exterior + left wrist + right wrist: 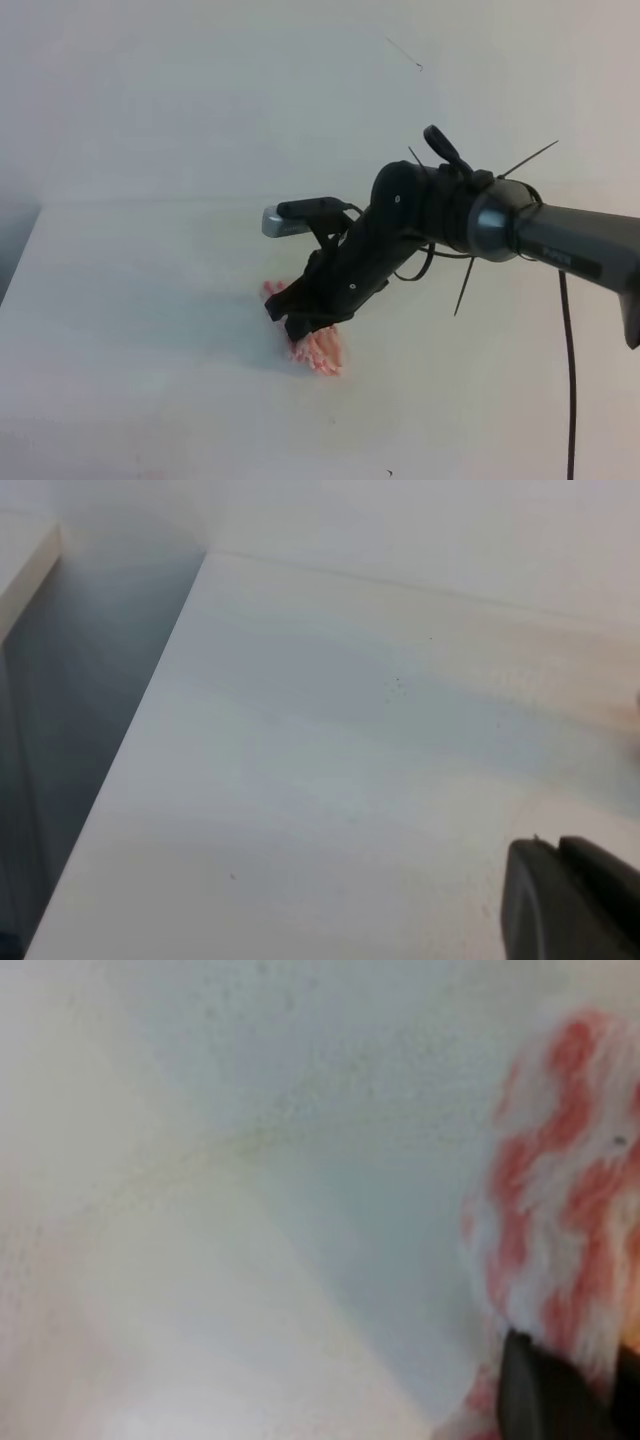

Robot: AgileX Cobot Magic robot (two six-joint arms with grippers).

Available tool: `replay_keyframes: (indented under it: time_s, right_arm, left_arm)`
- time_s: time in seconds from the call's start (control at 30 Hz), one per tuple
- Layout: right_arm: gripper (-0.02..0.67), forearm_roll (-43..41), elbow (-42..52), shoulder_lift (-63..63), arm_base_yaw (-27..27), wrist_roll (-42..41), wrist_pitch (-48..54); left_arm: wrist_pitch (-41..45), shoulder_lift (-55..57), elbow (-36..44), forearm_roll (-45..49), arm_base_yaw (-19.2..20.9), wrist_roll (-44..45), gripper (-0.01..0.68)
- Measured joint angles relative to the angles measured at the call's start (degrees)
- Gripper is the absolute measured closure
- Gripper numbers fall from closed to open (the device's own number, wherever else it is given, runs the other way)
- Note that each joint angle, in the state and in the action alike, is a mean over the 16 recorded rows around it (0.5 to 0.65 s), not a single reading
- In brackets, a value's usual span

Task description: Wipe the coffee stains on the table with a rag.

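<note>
The rag (318,349), pink-and-white zigzag cloth, lies just below the middle of the exterior frame on the white surface (130,330). The right gripper (295,318) presses down on it, its fingers (540,1395) closed tight on the cloth; in the right wrist view the rag fills the right edge, bunched against the dark fingertip at the lower right. A faint tan streak, what shows of the coffee stains (250,1145), runs across the upper middle of that view, left of the rag and apart from it. Nothing else stands near the rag. Bare surface spreads to the left and bottom of the exterior frame; its left edge drops off at the far left. The left gripper (570,900) shows only as a dark tip at the lower right of its own view, its opening not readable.
</note>
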Motion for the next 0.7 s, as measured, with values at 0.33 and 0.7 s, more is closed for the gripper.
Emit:
replay_keyframes:
  time_s: [0.33, 0.7]
  right_arm:
    - [0.641, -2.47, -1.05, 1.98, 0.61, 3.00, 1.06]
    - [0.650, -6.78, -1.29, 2.25, -1.49, 6.60, 2.89]
  left_arm:
    - [0.00, 0.00, 0.00, 0.00, 0.00, 0.00, 0.672]
    - [0.00, 0.00, 0.00, 0.00, 0.00, 0.00, 0.672]
